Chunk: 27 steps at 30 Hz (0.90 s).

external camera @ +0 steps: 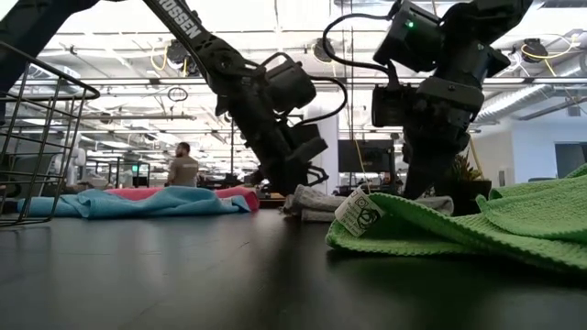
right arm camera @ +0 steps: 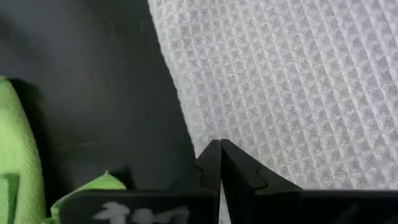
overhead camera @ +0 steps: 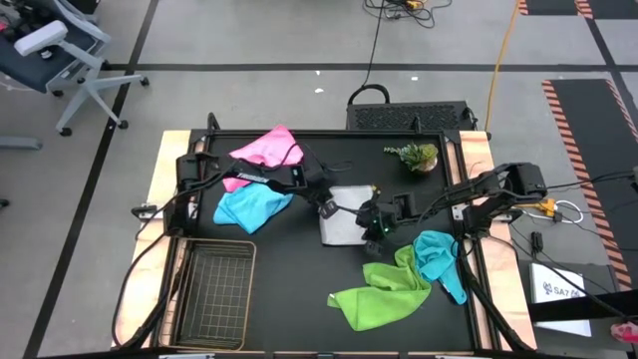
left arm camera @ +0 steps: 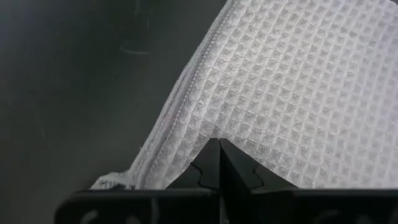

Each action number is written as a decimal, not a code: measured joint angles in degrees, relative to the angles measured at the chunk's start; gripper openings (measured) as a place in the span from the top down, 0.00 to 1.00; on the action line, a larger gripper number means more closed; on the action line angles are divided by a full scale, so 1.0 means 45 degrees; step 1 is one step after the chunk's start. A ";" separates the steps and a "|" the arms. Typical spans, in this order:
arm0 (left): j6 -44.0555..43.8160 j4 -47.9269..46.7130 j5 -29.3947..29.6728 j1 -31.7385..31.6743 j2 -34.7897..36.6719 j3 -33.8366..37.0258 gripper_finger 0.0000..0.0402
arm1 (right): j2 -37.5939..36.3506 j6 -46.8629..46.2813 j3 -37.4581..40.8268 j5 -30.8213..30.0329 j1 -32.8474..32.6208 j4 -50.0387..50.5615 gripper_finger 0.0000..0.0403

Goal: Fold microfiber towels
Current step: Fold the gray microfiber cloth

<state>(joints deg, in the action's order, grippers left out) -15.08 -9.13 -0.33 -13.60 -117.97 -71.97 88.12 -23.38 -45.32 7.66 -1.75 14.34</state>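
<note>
From above, I see the grey-white towel (overhead camera: pixel 344 221) mid-table, left gripper (overhead camera: pixel 326 209) and right gripper (overhead camera: pixel 376 229) on its edges. Left wrist: fingers pinched shut on its weave. Right wrist: same, lime towel (right arm camera: pixel 15 168) beside.

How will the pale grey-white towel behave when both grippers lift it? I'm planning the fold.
Probably floppy: the pale grey-white towel lies flat, so it should sag between the left gripper and right gripper. Its waffle texture likely resists slipping. It looks light.
</note>
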 joint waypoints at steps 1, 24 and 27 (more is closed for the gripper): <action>-0.0032 -0.0023 -0.0020 0.0014 -0.0039 -0.0013 0.99 | 0.0000 -0.0014 0.0000 0.0000 0.0004 0.0102 1.00; 0.0199 -0.0467 0.0433 -0.0197 -0.0175 0.0009 0.98 | -0.0738 -0.1433 0.1228 0.1016 -0.0564 0.0340 1.00; 0.0211 -0.0465 0.0567 -0.0210 -0.0175 0.0031 0.99 | -0.1321 -0.1569 0.1229 0.0881 -0.0560 0.0265 1.00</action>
<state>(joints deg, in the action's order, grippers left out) -14.13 -11.22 2.22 -14.55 -118.76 -71.83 82.17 -30.44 -39.79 11.62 -4.27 15.53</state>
